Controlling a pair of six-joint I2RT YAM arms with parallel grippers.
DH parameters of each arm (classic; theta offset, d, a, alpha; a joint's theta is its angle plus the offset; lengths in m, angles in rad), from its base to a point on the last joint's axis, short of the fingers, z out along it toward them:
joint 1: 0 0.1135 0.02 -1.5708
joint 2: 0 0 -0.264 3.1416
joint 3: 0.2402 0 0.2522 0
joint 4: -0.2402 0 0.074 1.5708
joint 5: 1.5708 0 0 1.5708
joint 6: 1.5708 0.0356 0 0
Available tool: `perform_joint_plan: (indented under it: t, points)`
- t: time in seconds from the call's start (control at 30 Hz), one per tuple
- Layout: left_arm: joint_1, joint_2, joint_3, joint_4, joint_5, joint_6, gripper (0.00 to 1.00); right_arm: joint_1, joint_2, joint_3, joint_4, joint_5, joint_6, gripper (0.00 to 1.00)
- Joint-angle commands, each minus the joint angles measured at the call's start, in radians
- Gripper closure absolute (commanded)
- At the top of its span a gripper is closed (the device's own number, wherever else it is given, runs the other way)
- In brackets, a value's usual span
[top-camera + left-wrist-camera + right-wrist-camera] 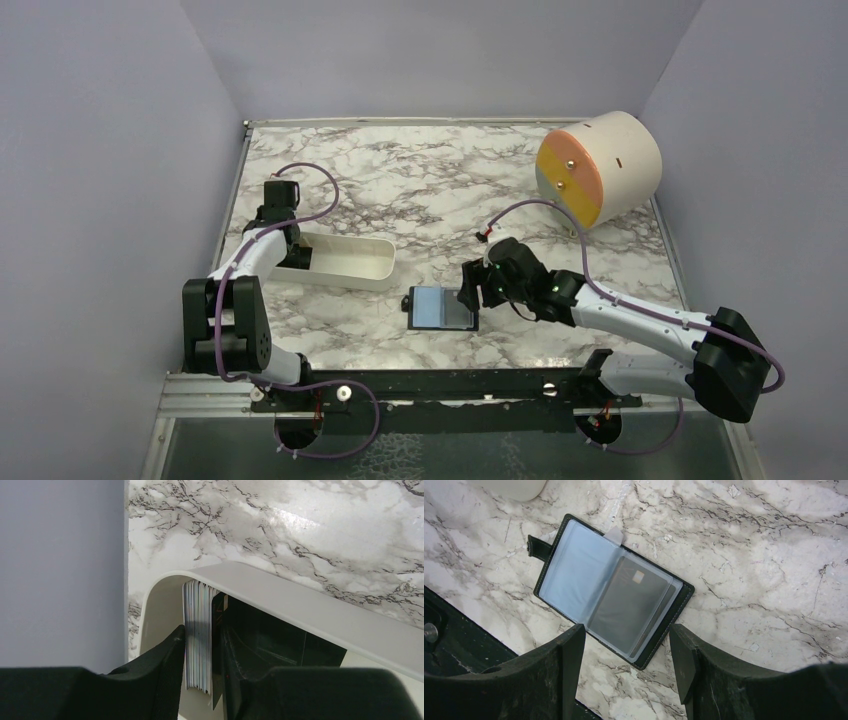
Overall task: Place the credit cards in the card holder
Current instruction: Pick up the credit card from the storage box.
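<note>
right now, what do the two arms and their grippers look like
The left arm and right arm match: white tubular links between chunky black joint housings, with a purple cable strung along each. The left gripper and right gripper are matte black, each with two thick wedge-shaped fingers. No markings are visible.

High rear overview, close downward wrist views
</note>
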Motion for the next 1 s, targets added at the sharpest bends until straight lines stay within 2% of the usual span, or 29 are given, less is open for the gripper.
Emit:
perform_joint_plan:
  t: [0.0,0.2,0.43,0.57,0.77,0.97]
  points:
    - [0.003,-0.033,0.032,-0.007,-0.024,0.006,0.74,-0.004,-0.010,-0.010,0.032,-0.004,-0.013,0.37]
    - [0.000,-0.037,0.034,-0.014,-0.024,0.006,0.75,-0.004,-0.015,-0.010,0.031,-0.002,-0.014,0.37]
    - [-0.003,-0.039,0.030,-0.015,-0.038,0.007,0.69,-0.004,-0.016,-0.014,0.037,-0.008,-0.012,0.37]
    - [-0.004,-0.038,0.030,-0.015,-0.028,0.010,0.76,-0.004,-0.012,-0.010,0.033,-0.008,-0.013,0.37]
    - [-0.004,-0.021,0.028,-0.016,-0.021,0.009,0.77,-0.004,-0.014,-0.015,0.038,-0.012,-0.013,0.37]
    - [-0.005,0.000,0.026,-0.016,-0.032,0.010,0.66,-0.004,-0.019,-0.015,0.038,-0.013,-0.013,0.37]
